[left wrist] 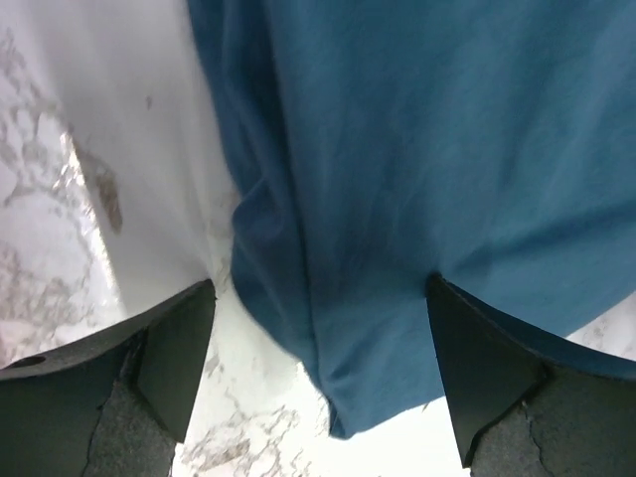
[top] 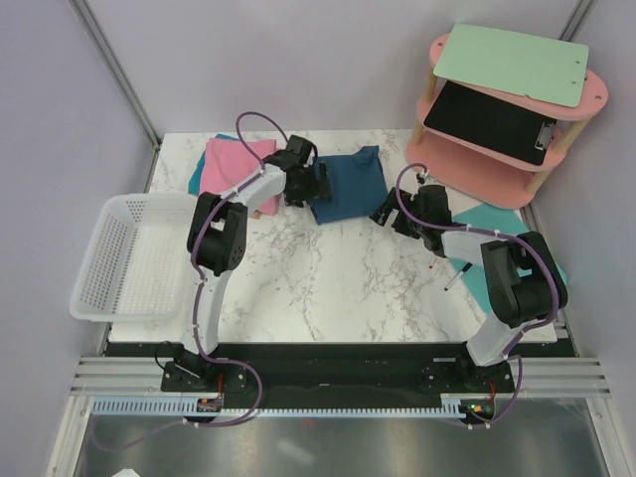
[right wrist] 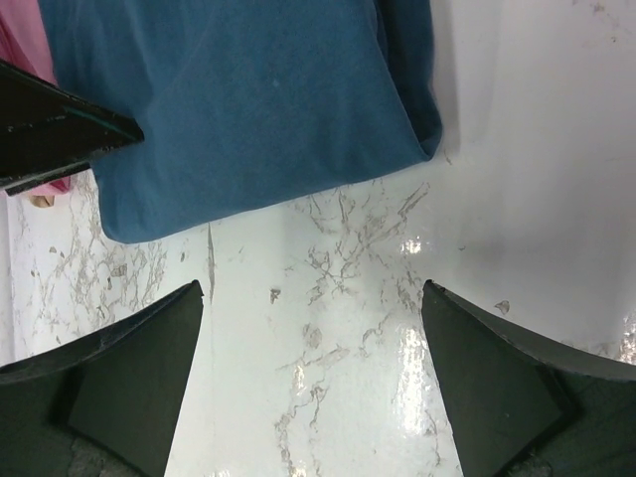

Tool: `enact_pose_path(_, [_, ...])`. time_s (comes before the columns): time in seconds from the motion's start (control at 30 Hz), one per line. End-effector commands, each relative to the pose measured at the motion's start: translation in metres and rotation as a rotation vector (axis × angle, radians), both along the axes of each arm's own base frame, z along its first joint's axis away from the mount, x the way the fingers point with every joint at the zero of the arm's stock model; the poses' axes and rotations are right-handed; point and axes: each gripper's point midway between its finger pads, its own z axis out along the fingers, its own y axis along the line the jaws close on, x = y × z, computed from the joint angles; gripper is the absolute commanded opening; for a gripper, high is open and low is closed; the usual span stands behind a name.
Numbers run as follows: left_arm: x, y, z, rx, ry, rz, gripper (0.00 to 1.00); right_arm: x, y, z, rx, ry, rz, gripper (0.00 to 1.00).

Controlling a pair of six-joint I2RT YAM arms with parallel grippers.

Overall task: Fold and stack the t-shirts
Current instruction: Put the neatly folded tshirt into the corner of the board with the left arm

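The dark teal-blue t-shirt (top: 350, 182) lies folded at the back middle of the marble table. The pink t-shirt (top: 238, 162) lies folded to its left. My left gripper (top: 318, 187) hangs open at the blue shirt's left edge. In the left wrist view the blue t-shirt (left wrist: 417, 149) fills most of the frame, and its corner lies between the spread fingers of the left gripper (left wrist: 320, 298), which hold nothing. My right gripper (top: 385, 212) is open just right of the shirt. In the right wrist view the right gripper (right wrist: 313, 293) is over bare marble, short of the blue t-shirt (right wrist: 248, 99).
A white plastic basket (top: 99, 268) sits at the table's left edge. A pink shelf (top: 497, 164) with a green board and a black clipboard stands at the back right. A turquoise mat (top: 492, 216) lies under the right arm. Another turquoise edge (top: 199, 176) shows beneath the pink shirt.
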Motion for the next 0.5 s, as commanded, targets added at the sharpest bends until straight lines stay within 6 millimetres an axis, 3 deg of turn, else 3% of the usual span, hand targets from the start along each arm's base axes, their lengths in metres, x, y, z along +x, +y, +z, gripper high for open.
enact_pose_path(0.0, [0.013, -0.023, -0.023, -0.046, 0.003, 0.003, 0.94, 0.001, -0.006, 0.015, -0.01, -0.05, -0.007, 0.98])
enact_pose_path(0.07, [0.013, -0.034, -0.03, -0.064, 0.016, -0.008, 0.93, 0.002, -0.008, 0.015, -0.015, -0.05, -0.012, 0.98])
enact_pose_path(0.1, [0.017, -0.04, -0.03, -0.075, 0.01, -0.01, 0.9, 0.001, -0.009, 0.017, -0.014, -0.051, -0.013, 0.98])
enact_pose_path(0.17, [0.014, -0.051, -0.048, -0.083, 0.036, -0.019, 0.8, 0.001, -0.012, 0.016, -0.019, -0.05, -0.021, 0.98])
enact_pose_path(0.2, [0.019, -0.055, -0.045, -0.087, 0.026, -0.019, 0.61, 0.001, -0.013, 0.019, -0.02, -0.055, -0.021, 0.98])
enact_pose_path(0.23, [0.019, -0.06, -0.049, -0.077, 0.021, -0.023, 0.48, 0.0, -0.015, 0.019, -0.02, -0.055, -0.025, 0.98])
enact_pose_path(0.27, [0.021, -0.062, -0.046, -0.087, 0.015, -0.024, 0.05, 0.0, -0.016, 0.022, -0.021, -0.059, -0.027, 0.98])
enact_pose_path(0.37, [0.028, -0.064, -0.032, -0.1, 0.0, -0.031, 0.02, 0.0, -0.017, 0.026, -0.022, -0.066, -0.027, 0.98])
enact_pose_path(0.47, [0.038, -0.056, -0.001, -0.083, -0.06, -0.031, 0.02, -0.002, -0.017, 0.029, -0.018, -0.071, -0.027, 0.98])
